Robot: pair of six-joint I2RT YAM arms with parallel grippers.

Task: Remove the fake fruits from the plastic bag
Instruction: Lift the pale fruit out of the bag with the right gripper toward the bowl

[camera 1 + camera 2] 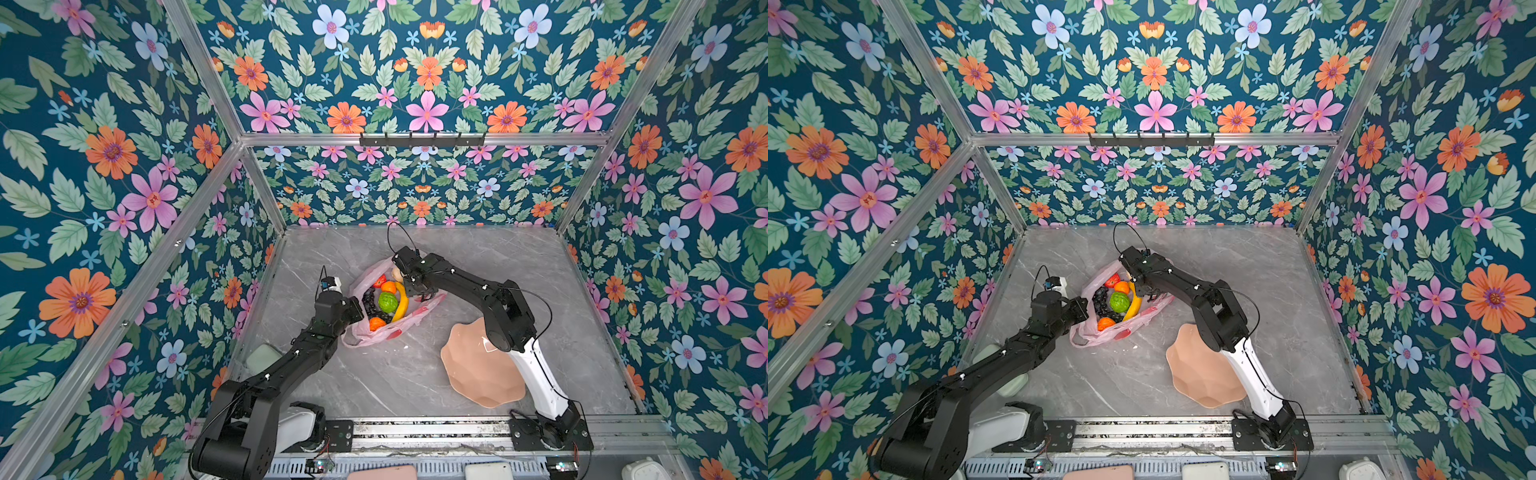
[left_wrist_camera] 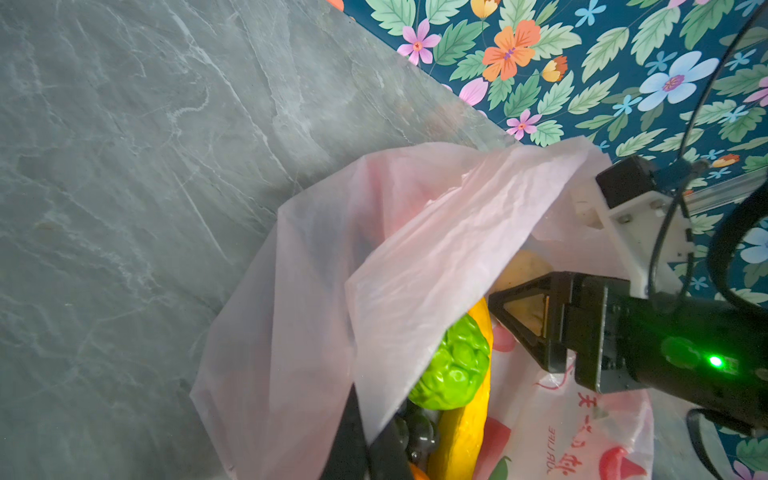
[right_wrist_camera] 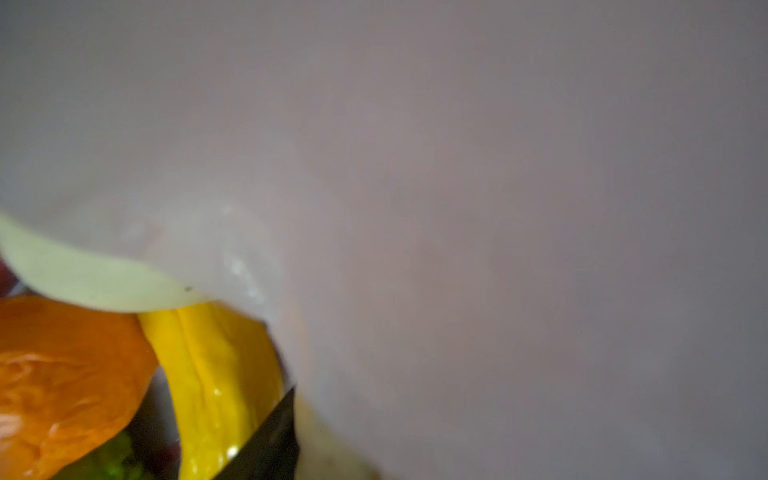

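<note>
- The left gripper [image 1: 354,311] is pressed together on the left lip of the plastic bag [image 1: 362,284]. It pinches the thin pink film and holds the mouth up off the grey table [image 1: 374,386].
- The bag lies mid-table with its mouth gaping, and all the fruits I can see are inside it. The grape bunch [image 1: 369,300] is leftmost, then the bumpy green fruit [image 1: 387,302], with the banana [image 1: 401,305] along the right. There is also a far orange [image 1: 389,286], a near orange [image 1: 376,323], a red fruit [image 1: 379,281] and a cream lump [image 1: 397,273].
- I'd say the film is light, limp and slippery, so it will drag along unless pinned. The fruits look hard, light and glossy, and are best gripped across the middle.
- The right gripper [image 1: 420,296] reaches into the mouth beside the banana. Film blankets its camera, and its jaws are apart and closing.
- The peach scalloped plate [image 1: 469,374] lies well apart to the right.
</note>
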